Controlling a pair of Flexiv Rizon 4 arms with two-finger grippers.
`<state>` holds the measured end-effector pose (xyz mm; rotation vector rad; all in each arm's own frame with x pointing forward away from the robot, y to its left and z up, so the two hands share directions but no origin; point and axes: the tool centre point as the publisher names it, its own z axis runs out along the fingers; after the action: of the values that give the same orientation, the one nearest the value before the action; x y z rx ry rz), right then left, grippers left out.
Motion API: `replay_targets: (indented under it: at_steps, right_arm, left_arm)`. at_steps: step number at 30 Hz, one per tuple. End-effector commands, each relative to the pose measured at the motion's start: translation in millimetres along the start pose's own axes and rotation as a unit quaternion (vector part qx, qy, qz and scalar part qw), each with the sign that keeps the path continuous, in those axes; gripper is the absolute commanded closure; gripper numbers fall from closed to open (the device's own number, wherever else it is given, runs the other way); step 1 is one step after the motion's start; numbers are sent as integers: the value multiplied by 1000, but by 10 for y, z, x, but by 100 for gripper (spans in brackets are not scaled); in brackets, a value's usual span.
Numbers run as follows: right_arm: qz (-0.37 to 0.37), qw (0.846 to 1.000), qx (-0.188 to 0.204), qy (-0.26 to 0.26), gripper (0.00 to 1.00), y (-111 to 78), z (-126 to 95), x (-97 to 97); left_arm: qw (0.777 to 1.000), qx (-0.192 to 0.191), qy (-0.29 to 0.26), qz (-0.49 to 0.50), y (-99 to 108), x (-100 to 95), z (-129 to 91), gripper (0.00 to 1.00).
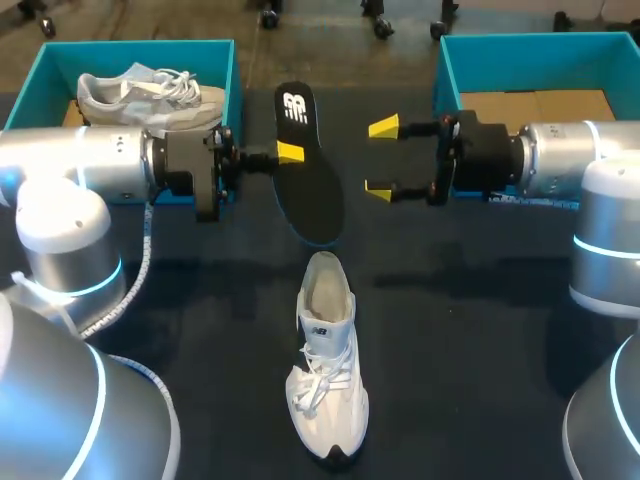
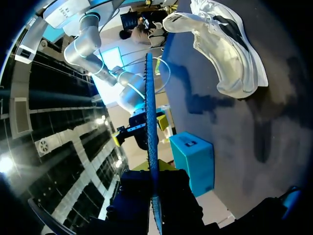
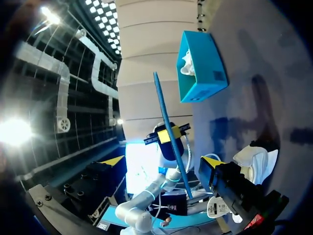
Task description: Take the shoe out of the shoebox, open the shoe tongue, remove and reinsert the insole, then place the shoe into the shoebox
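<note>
A black insole (image 1: 308,175) with a blue rim is held above the table's middle, with my left gripper (image 1: 288,153) shut on its side edge. From the left wrist it shows edge-on (image 2: 150,117) between my left gripper's (image 2: 152,170) yellow tips. My right gripper (image 1: 381,158) stands open just to the right of the insole, not touching it. In the right wrist view the insole (image 3: 168,112) stands ahead of the right gripper (image 3: 162,161). The white shoe (image 1: 326,360) lies on the table below the insole, toe toward the front edge, and shows as well in the left wrist view (image 2: 222,46).
A teal shoebox (image 1: 215,52) at the back left holds a grey shoe (image 1: 150,92). A second teal shoebox (image 1: 520,48) at the back right shows a bare cardboard floor. The tabletop (image 1: 470,330) is dark.
</note>
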<state>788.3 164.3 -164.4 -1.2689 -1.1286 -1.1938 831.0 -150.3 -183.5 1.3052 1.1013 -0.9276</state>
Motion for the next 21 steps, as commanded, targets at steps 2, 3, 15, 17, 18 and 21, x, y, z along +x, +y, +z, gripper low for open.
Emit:
replay_targets:
  at_steps: [2, 3, 15, 17, 18, 21]
  right_arm:
    - [0, 1000, -1, -1, 0, -9, 9, -1]
    - [0, 1000, -1, -1, 0, -9, 9, -1]
    - [2, 1000, 7, -7, 0, -74, 98, -89]
    - [4, 1000, 12, -12, 0, -76, 129, -106]
    - [3, 1000, 15, -11, 0, -79, 169, -119]
    - [0, 1000, 17, -12, 0, -89, 208, -114]
  left_arm:
    - [1000, 1, 1, 4, 14, 1, 0, 100]
    - [1000, 0, 5, 6, 15, 1, -3, 100]
    - [1000, 15, 4, -21, 116, 0, 113, 100]
    - [1000, 15, 5, -22, 125, 10, 133, 100]
    - [999, 17, 5, -27, 136, 36, 159, 100]
    - [999, 20, 9, -36, 152, 77, 201, 100]
